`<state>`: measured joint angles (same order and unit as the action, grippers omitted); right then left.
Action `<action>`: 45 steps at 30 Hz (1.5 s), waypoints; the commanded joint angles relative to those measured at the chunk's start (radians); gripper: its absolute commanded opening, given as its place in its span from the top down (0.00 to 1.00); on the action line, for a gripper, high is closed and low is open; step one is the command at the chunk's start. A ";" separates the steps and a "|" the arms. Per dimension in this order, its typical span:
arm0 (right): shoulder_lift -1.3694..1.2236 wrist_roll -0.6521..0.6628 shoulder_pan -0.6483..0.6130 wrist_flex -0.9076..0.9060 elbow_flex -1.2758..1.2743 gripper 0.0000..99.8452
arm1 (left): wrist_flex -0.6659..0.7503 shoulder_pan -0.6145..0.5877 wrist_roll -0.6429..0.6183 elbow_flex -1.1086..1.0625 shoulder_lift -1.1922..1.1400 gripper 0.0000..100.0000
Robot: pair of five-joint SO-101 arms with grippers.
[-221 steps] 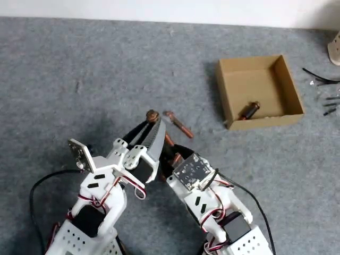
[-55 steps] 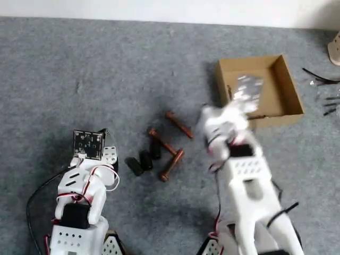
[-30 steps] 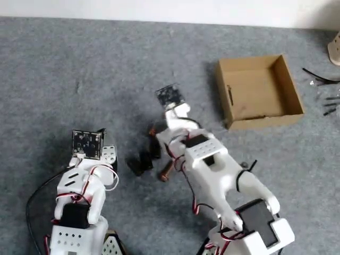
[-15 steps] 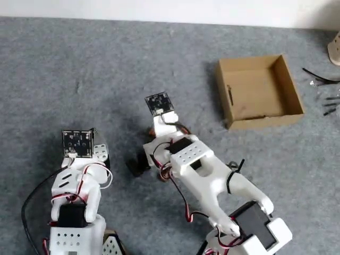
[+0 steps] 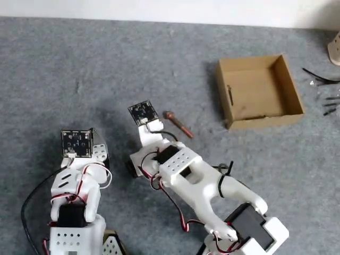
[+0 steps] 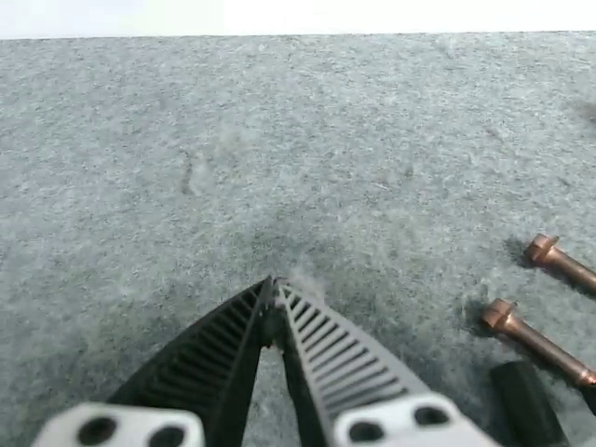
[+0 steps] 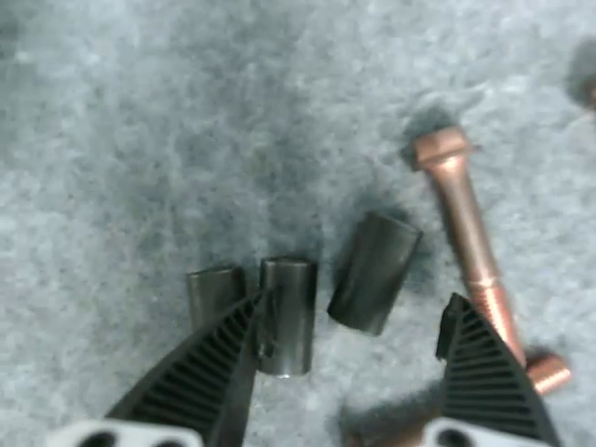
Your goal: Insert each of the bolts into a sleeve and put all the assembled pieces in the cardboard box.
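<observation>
Three black sleeves lie close together on the grey carpet: one, a second and a third. My right gripper hangs open just above them, one finger by the second sleeve, the other near a copper bolt. Another bolt lies beyond the right arm. My left gripper is shut over bare carpet, with two bolts and a sleeve off to one side. The cardboard box stands at the back right.
Black cables and small dark screws lie at the right edge, beside a white object. The right arm stretches across the middle. Bare carpet spreads to the left and back.
The right arm has swung from the box leftward and now hangs over the sleeves, covering them and two bolts from above. The left arm has moved left and down.
</observation>
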<state>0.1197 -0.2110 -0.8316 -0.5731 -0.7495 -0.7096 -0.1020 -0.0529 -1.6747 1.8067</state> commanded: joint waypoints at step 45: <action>-0.157 -0.066 0.110 -0.039 0.156 0.91 | 0.025 -0.008 0.003 0.012 0.013 0.98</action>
<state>-0.0384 -0.2723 -0.7411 -0.6084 -0.6268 -0.7096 -0.1020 -0.0529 -1.6747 1.8067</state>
